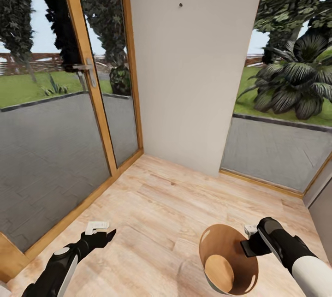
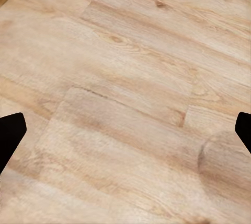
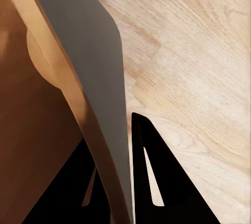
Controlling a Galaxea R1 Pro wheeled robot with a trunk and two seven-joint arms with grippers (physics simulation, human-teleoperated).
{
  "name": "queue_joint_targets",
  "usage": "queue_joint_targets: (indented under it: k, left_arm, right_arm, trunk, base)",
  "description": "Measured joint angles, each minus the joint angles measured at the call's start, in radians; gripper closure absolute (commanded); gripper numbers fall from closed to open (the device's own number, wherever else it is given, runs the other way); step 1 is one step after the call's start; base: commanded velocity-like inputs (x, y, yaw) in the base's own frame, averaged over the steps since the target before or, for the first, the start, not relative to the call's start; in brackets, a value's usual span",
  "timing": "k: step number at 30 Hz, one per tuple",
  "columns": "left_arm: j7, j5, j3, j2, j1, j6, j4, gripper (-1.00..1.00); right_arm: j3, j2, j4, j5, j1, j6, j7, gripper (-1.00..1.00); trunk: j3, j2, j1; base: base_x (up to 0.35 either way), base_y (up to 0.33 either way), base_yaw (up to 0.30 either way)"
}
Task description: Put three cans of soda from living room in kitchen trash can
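Right pincer [image 3: 112,182] clamps the tash can [image 1: 226,255] by its wall, one finger inside (mouth tilted up for carrying); left pincer [image 2: 125,135] spread wide, empty, above the floor [image 1: 157,214].

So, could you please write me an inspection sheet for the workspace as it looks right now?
Surface: pale wood-plank floor, bare where it shows.
Job's things: trash can held off the floor and tilted, its brown inside facing the head camera, nothing seen inside; soda cans: nothing seen.
Clutter: nothing seen.
Grippers: right gripper shut on the bin's wall, one finger inside, one outside; left gripper open, holding nothing, over the floor.
Cables: nothing seen.
Surroundings: wood-framed glass door at left, white wall ahead, window onto a garden at right.
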Motion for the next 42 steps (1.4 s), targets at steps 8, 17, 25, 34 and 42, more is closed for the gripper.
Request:
queue_joint_targets:
  k: [8,17,25,34,42]
  left_arm:
    - [0.002,-0.002,0.000,-0.002,0.000,-0.013,0.010,-1.00]
    - [0.014,-0.002,0.000,-0.003,0.000,-0.017,0.011,-1.00]
    - [0.015,-0.002,0.000,-0.003,0.000,-0.017,0.012,-1.00]
    - [0.016,-0.002,0.000,-0.003,0.000,-0.017,0.011,-1.00]
    - [0.015,-0.002,0.000,-0.003,0.000,-0.017,0.011,-1.00]
  right_arm:
    - [0.004,0.007,-0.003,-0.007,-0.001,0.001,0.001,1.00]
    - [0.004,0.017,-0.007,-0.010,-0.001,0.002,-0.001,1.00]
    - [0.006,0.034,-0.007,0.007,-0.001,-0.001,-0.003,1.00]
    - [0.008,0.044,-0.007,-0.005,-0.001,0.001,-0.003,1.00]
    - [0.010,0.052,-0.006,0.000,-0.001,0.001,-0.003,1.00]
  trunk:
    - [0.000,0.000,0.000]
    - [0.000,0.000,0.000]
    - [0.000,0.000,0.000]
    - [0.000,0.000,0.000]
    - [0.000,0.000,0.000]
  base:
    - [-0.155,0.101,0.000]
    - [-0.069,0.033,0.000]
    - [-0.041,0.001,0.056]
    - [-0.108,0.000,0.214]
    - [-0.150,0.068,0.241]
